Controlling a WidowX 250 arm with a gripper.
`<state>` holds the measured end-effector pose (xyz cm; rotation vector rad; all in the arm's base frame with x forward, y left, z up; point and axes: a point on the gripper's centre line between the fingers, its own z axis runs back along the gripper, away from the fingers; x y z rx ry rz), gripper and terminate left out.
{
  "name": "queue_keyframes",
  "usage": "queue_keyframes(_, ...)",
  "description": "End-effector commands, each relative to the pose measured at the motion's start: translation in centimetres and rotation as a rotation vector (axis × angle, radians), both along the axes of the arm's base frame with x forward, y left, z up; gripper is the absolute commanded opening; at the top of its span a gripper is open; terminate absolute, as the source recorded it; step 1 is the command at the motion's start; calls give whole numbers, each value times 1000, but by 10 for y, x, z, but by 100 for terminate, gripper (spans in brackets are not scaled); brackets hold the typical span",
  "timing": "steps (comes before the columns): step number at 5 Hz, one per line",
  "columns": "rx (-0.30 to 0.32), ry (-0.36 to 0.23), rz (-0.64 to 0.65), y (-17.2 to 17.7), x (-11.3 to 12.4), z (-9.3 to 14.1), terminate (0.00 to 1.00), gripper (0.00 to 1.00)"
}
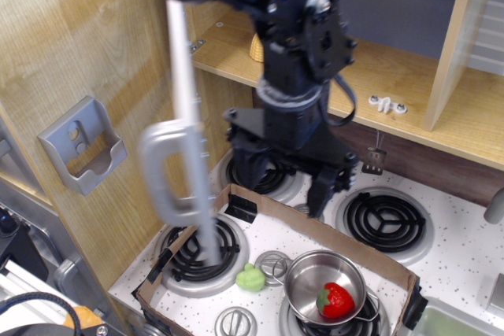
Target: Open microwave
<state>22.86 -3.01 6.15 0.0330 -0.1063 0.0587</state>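
Note:
The microwave's grey door (185, 100) stands swung wide open to the left and shows edge-on and blurred. Its silver D-shaped handle (167, 172) hangs over the front left burner. The light wood interior (378, 68) lies open behind it. A yellow ridged object (256, 49) on that shelf is mostly hidden by my black arm. My gripper (283, 182) points down over the back burners, to the right of the door. Its fingers (324, 193) are spread and hold nothing, apart from the handle.
A small grey holder (83, 143) is fixed to the wooden wall at left. A cardboard tray (339, 230) on the stovetop holds a steel pot (324, 273) with a red strawberry (335, 299), beside a green toy (250, 278). A white hook (387, 105) lies on the shelf.

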Motion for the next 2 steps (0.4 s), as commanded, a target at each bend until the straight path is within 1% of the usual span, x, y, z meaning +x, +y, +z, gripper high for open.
queue_keyframes(1, -31, -28, 2, 2, 0, 1, 0, 100)
queue_keyframes(2, -31, -28, 2, 2, 0, 1, 100, 100)
